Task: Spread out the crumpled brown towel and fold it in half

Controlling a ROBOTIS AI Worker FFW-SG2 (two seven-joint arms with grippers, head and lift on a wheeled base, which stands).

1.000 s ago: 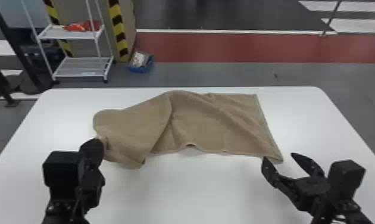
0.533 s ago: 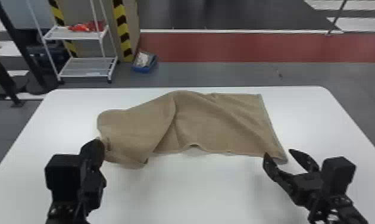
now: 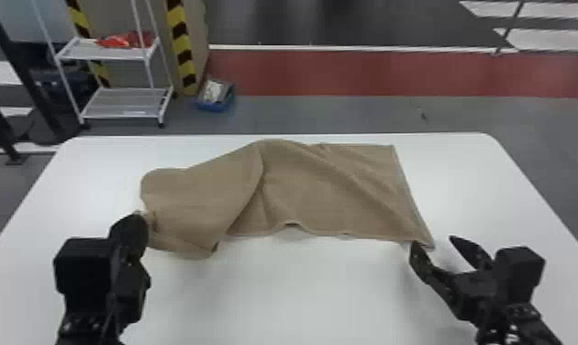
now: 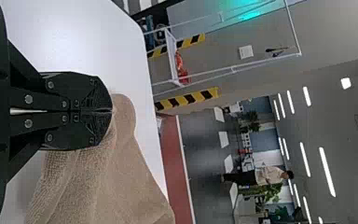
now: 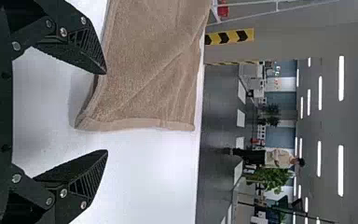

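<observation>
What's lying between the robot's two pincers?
The brown towel: in the head view, it reaches from the left pincer over towards the right pincer.

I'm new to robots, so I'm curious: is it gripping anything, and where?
Yes: the left gripper pinches the towel at its left end; the right gripper, open, holds nothing.

Has a white worktop in front, grey floor behind it. Runs back over a red band and a white line to darker floor. Holds a white rack at left, near yellow-and-black stripes and a blue box. Lit overhead by long ceiling lights, with a leafy plant farther off.
</observation>
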